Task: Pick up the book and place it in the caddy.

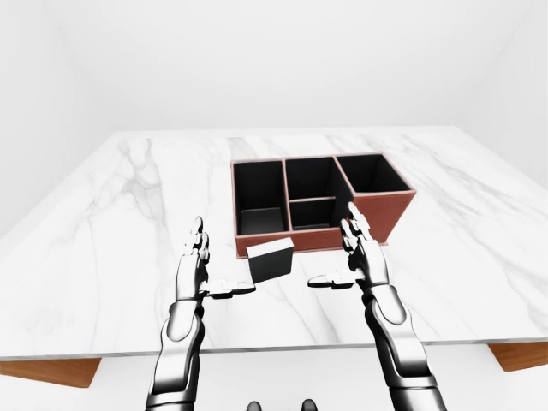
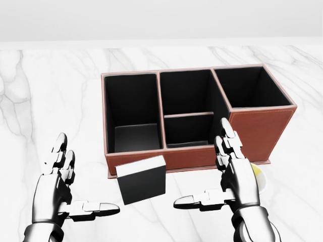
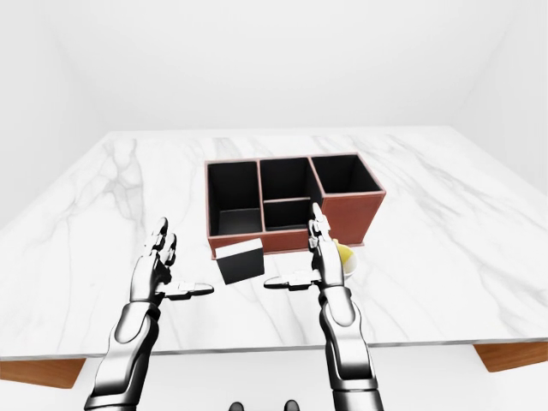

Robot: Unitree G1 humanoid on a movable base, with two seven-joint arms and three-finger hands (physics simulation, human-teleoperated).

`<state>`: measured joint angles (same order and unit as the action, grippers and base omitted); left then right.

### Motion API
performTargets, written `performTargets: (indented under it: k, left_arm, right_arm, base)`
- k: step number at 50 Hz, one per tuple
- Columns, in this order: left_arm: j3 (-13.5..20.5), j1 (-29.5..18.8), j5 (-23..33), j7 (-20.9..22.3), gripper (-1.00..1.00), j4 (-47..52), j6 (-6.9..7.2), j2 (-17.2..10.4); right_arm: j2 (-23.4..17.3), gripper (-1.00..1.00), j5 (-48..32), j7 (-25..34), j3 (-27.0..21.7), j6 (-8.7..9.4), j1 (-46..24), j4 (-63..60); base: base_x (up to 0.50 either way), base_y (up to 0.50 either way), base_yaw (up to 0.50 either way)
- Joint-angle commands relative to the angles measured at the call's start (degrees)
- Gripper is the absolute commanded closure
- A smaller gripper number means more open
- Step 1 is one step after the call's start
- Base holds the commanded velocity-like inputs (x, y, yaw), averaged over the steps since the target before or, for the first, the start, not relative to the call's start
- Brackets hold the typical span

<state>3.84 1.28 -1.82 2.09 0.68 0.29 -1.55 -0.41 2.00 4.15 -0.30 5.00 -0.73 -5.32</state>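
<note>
The book (image 2: 142, 179), a dark block with a white top edge, stands on the marble table (image 2: 50, 101) just below the caddy's left compartment. The caddy (image 2: 252, 136) is a red-brown leather box with black compartments, all holding nothing. My left hand (image 2: 65, 194) is open, left of the book and apart from it. My right hand (image 2: 222, 186) is open to the book's right, thumb pointing toward it, touching nothing.
A yellow-and-white mug (image 3: 346, 257) stands beside the caddy's lower right corner, mostly hidden behind my right hand in the head view. The table's near edge (image 1: 274, 347) runs across the bottom of the eye views.
</note>
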Motion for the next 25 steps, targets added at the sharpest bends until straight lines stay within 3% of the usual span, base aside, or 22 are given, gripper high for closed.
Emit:
performTargets:
  k: [1, 8, 12, 17, 25]
  left_arm:
    - [0.02, 0.19, 0.06, -0.05, -1.0, 0.36, 0.43, 0.01]
    - [0.12, -0.12, 0.06, -0.08, -1.0, -0.58, -0.04, -0.03]
    - [0.12, 0.1, -0.06, -0.05, -1.0, 0.06, 0.43, -0.02]
    - [0.27, -0.07, -0.2, -0.08, -1.0, -0.58, 0.09, -0.04]
    - [0.32, 0.0, -0.27, -0.2, -1.0, -0.21, 0.44, -0.07]
  right_arm:
    - [0.26, -1.0, 0.77, -0.22, 0.23, 0.0, 0.01, -0.17]
    - [0.21, -1.0, 0.26, -0.18, 0.73, 0.0, 0.29, -0.8]
    - [0.23, -1.0, -1.17, 0.6, 2.2, 0.0, 0.69, -1.55]
    - [0.65, -1.0, -7.22, -1.54, 5.13, 0.0, 0.41, -4.64]
    - [1.0, -1.0, -9.55, -0.42, 7.05, 0.0, 0.65, -10.52]
  base:
    - [0.0, 0.0, 0.0]
    - [0.0, 0.0, 0.0]
    - [0.0, 0.0, 0.0]
    - [0.0, 0.0, 0.0]
    - [0.0, 0.0, 0.0]
